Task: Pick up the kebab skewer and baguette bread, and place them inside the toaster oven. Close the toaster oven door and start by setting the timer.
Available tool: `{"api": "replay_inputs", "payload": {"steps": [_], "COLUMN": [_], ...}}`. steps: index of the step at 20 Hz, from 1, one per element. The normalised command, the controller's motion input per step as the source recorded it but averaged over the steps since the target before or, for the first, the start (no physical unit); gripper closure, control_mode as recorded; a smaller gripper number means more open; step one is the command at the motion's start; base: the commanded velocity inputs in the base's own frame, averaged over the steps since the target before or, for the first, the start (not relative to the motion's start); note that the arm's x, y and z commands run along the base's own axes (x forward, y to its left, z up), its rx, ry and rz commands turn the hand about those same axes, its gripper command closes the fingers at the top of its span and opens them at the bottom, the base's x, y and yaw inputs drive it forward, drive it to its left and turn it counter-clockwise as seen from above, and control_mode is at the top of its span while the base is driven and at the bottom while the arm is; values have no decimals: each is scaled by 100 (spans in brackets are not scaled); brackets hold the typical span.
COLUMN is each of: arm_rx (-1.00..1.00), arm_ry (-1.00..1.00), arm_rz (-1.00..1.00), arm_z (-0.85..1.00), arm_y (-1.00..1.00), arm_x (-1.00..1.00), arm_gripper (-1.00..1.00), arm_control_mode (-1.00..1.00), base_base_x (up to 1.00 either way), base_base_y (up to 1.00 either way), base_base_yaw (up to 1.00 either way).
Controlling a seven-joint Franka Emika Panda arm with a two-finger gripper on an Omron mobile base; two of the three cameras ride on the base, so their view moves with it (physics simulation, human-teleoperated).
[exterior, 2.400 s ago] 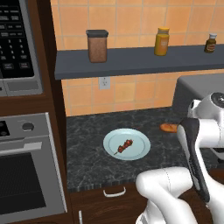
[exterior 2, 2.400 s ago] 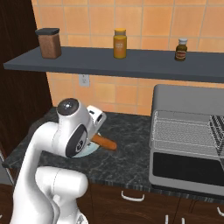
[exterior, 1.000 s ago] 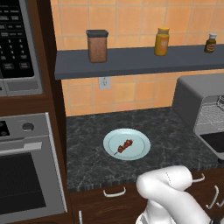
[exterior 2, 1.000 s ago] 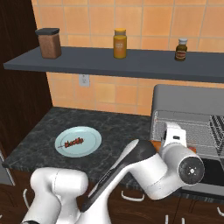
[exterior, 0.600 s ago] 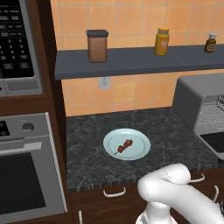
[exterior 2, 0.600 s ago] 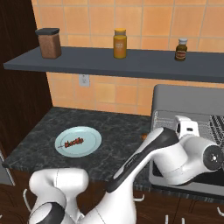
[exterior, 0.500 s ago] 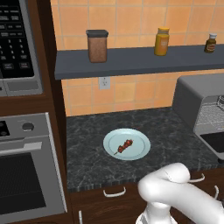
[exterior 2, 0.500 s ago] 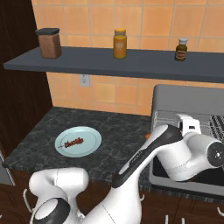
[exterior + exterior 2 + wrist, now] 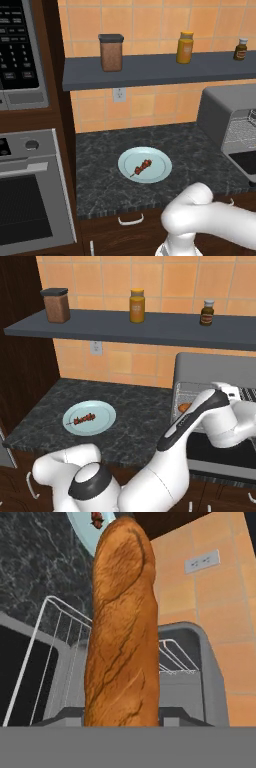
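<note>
The gripper [image 9: 186,404] is pinched on the baguette [image 9: 122,627], holding it at the open front of the toaster oven [image 9: 215,368]; from the right base view only an orange end of the bread peeks past the white wrist at the left edge of the oven's wire rack [image 9: 186,390]. In the hand view the loaf runs lengthwise up the picture, with the rack's wires and the oven's grey inside wall on either side of it, so it seems to be partly over the rack, though whether it touches the wires I cannot tell. The oven door [image 9: 220,450] hangs folded down in front of the oven. The skewer [image 9: 142,168] lies on the plate [image 9: 160,171], well to the left of the oven on the dark counter [image 9: 100,175]. The step in hand looks like loading the bread. The next move probably calls for pushing it further in over the rack, lowering it flat, then letting go and backing out clear of the door before fetching the skewer. Compared with the earliest frames, the arm has swung from beside the plate across to the oven, carrying the baguette along; plate and skewer lie as they did.
</note>
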Motion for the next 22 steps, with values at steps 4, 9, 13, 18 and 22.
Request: {"api": "replay_inputs", "payload": {"steps": [4,9,13,18,22], "arm_rx": [-1,0,-4,-4,0], "arm_ry": [0,-1,-3,-3,0], "arm_rz": [0,-13,-12,-1,-1], "arm_z": [-59,-23,-21,-27,15], "arm_y": [-8,-13,-16,-9,-25], "arm_x": [26,50,45,14,0], "arm_gripper": [100,100,100,100,100], "arm_control_mode": [-100,-100,-100,-100,-100], "base_base_x": [0,0,0,0,0], "base_base_y": [0,0,0,0,0], "base_base_yaw": [0,0,0,0,0]}}
